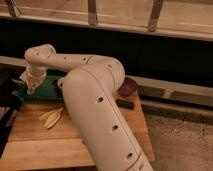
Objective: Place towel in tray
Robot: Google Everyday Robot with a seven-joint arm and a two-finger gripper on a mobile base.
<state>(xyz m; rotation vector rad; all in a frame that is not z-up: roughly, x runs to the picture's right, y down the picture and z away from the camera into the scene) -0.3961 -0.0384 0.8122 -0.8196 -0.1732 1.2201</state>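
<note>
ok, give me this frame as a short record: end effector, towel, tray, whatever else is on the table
end effector: far left, over the tray's left end, shut
towel: pale cloth bunched at the end effector, apparently held
tray: green, at the table's back left, partly hidden by the arm
banana: lying on the wooden table, in front of the tray
purple bowl: back right, beside the arm

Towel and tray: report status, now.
Gripper shut, hanging over the left end of the green tray. Pale bundle at its tip looks like the towel, not yet released. Banana on the wooden table, clear of the tray.
</note>
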